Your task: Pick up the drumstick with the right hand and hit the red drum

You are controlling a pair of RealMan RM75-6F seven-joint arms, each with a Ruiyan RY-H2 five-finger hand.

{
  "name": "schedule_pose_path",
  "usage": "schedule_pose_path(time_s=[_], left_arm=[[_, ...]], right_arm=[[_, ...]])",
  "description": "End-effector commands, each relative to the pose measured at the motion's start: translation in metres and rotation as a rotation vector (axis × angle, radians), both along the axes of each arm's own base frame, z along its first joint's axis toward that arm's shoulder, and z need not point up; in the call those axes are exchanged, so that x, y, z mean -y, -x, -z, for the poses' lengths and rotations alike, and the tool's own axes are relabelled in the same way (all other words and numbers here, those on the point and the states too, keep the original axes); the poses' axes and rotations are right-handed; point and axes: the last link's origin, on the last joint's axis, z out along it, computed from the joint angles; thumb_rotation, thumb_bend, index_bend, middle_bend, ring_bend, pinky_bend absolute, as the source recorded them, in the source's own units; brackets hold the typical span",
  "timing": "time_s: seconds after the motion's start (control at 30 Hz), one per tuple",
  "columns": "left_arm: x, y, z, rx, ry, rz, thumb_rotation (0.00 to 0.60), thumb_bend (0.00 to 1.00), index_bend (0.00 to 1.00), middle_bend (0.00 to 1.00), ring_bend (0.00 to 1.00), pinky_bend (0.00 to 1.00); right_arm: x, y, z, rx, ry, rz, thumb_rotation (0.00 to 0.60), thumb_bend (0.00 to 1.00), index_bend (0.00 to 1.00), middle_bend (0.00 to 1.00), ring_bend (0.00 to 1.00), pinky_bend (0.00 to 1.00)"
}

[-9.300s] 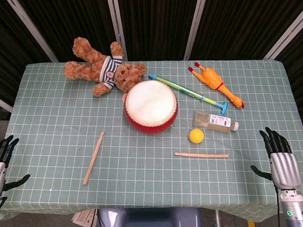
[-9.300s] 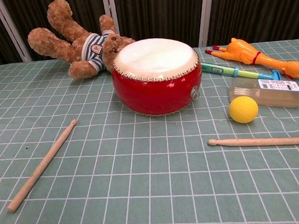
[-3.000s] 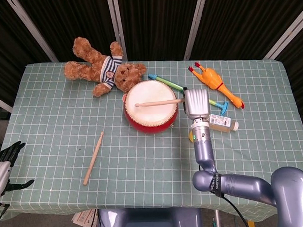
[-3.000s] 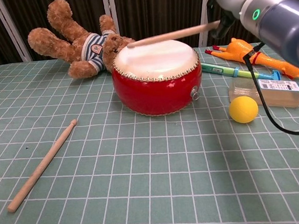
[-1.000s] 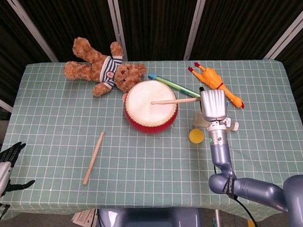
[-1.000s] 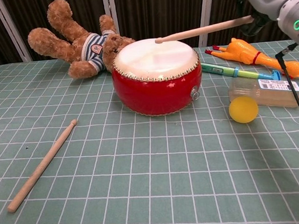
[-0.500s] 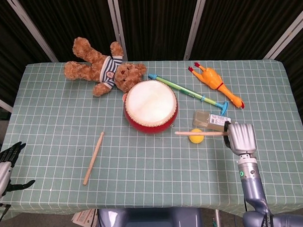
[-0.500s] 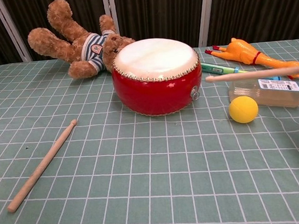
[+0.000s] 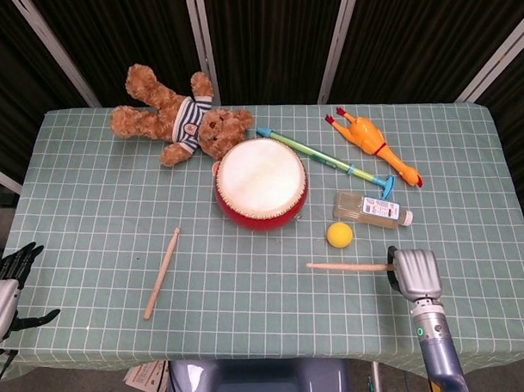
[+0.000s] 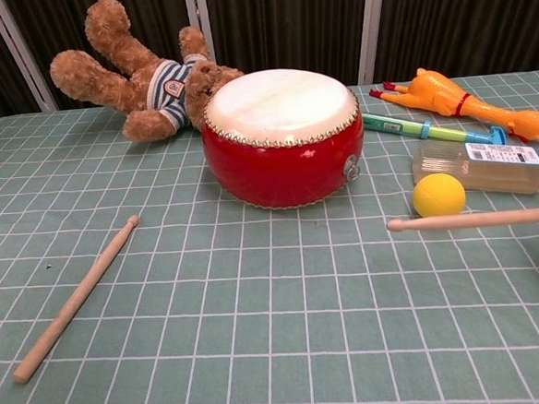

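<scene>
So the right robot hand (image 9: 415, 273) has pulled back from over the red drum (image 9: 261, 184) and come down low, well off to the drum's front-right, fingers wrapped round the drumstick (image 9: 346, 266). The stick lies about level just in front of the yellow ball (image 9: 338, 235). Looks like the hit is done and it's being set down. Left robot hand (image 9: 8, 278) idles open, far front-left of the drum.

The head view is looking steeply down from high above the near edge, taking in the whole table (image 9: 92, 253) against dark panels behind. The chest view is sitting low and close at the near edge, facing across the cloth. Both are sharing the red drum (image 9: 261, 184) (image 10: 282, 136) and the toys around it.
</scene>
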Motion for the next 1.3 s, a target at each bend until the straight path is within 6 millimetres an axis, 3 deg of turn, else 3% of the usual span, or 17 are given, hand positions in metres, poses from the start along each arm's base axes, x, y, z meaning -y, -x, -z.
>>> schedule_pose_path(time_s=[0.03,0.2,0.57,0.87,0.97,1.1,1.23,1.3], left_arm=[[0.0,0.0,0.0,0.002,-0.002,0.001,0.6,0.02,0.0,0.0,0.0,0.0],[0.001,0.0,-0.001,0.007,-0.009,0.002,0.6,0.02,0.0,0.0,0.0,0.0],[0.002,-0.001,-0.001,0.013,-0.009,0.005,0.6,0.02,0.0,0.0,0.0,0.0],[0.002,0.0,0.0,0.008,-0.008,0.006,0.6,0.02,0.0,0.0,0.0,0.0],[0.002,0.0,0.0,0.006,-0.01,0.007,0.6,0.02,0.0,0.0,0.0,0.0],[0.002,-0.001,-0.001,0.002,-0.013,0.012,0.6,0.02,0.0,0.0,0.0,0.0],[0.002,-0.001,-0.001,-0.004,-0.02,0.021,0.6,0.02,0.0,0.0,0.0,0.0],[0.002,0.0,0.0,-0.007,-0.022,0.022,0.6,0.02,0.0,0.0,0.0,0.0]], right_arm=[[-0.006,-0.001,0.008,-0.001,-0.031,0.008,0.6,0.58,0.83,1.0,1.0,1.0],[-0.012,-0.003,0.018,-0.017,-0.062,0.012,0.6,0.58,0.72,1.0,1.0,1.0],[-0.013,0.002,0.024,-0.042,-0.089,0.056,0.6,0.58,0.34,1.0,1.0,1.0],[-0.012,0.003,0.016,-0.049,-0.076,0.05,0.6,0.56,0.26,0.97,1.0,0.94],[-0.01,0.0,0.004,-0.041,-0.042,0.027,0.6,0.56,0.22,0.86,0.92,0.9],[-0.008,-0.004,-0.029,-0.009,0.05,-0.038,0.6,0.56,0.14,0.64,0.73,0.77],[-0.013,0.001,-0.066,0.051,0.132,-0.096,0.6,0.48,0.01,0.32,0.39,0.5],[-0.018,0.009,-0.081,0.063,0.157,-0.119,0.6,0.43,0.0,0.19,0.24,0.37]])
